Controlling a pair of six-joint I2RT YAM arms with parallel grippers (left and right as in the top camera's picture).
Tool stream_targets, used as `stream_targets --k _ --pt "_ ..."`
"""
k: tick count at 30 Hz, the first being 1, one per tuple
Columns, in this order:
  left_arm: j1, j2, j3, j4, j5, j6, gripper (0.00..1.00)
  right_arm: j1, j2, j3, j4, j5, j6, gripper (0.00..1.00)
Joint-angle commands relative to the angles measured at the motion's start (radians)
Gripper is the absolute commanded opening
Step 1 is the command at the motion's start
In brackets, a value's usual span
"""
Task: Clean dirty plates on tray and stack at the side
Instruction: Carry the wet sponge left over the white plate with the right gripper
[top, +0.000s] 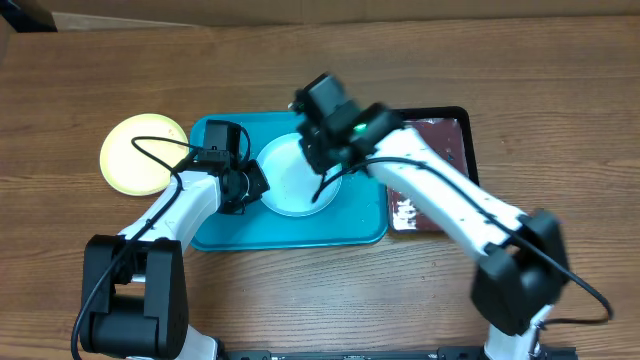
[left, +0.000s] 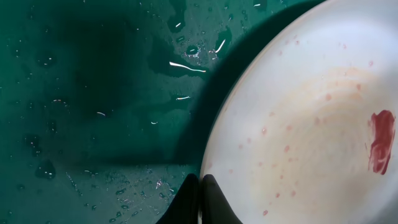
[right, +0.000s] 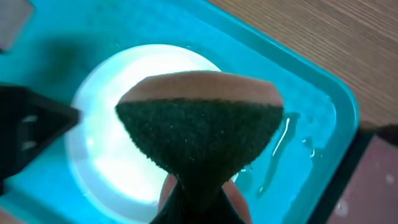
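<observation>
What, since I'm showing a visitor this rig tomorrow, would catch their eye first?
A white plate with a red smear lies in the turquoise tray, its left rim pinched by the left gripper. The right gripper holds a dark green sponge over it. A yellow-green plate sits on the table left of the tray.

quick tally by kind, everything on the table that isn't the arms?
Plates: 2 (yellow-green plate, white plate)
Trays: 2 (turquoise tray, black tray)
Sponges: 1 (sponge)
Total: 5
</observation>
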Motion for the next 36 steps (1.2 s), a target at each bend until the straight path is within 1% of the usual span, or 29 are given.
stream_targets --k 1,5,10,20,26,27,29,32,36 --pt "-0.013 0.019 -0.012 0.003 -0.008 0.015 0.05 0.034 0.019 0.018 0.030 0.185 -0.032 0.04" --pt "-0.013 0.019 -0.012 0.003 -0.008 0.016 0.05 0.072 0.069 0.018 0.035 0.308 -0.032 0.04" --pt "-0.013 0.019 -0.012 0.003 -0.007 0.015 0.05 0.103 0.117 0.018 0.086 0.390 -0.035 0.04" --pt "-0.013 0.019 -0.012 0.003 -0.007 0.016 0.04 0.107 0.148 0.018 0.163 0.404 -0.035 0.04" --pt "-0.013 0.019 -0.012 0.002 -0.007 0.016 0.04 0.107 0.189 0.018 0.145 0.428 -0.064 0.04" --pt "-0.013 0.019 -0.012 0.002 -0.007 0.016 0.04 0.105 0.191 0.018 0.135 0.406 -0.064 0.03" --pt "-0.013 0.019 -0.012 0.003 -0.007 0.016 0.05 0.090 0.192 0.025 0.114 0.290 -0.051 0.03" --pt "-0.013 0.019 -0.012 0.003 -0.006 0.016 0.04 0.048 0.192 0.079 0.055 0.170 0.040 0.03" --pt "-0.013 0.019 -0.012 0.003 -0.006 0.016 0.04 -0.011 0.192 0.165 -0.013 0.050 0.093 0.03"
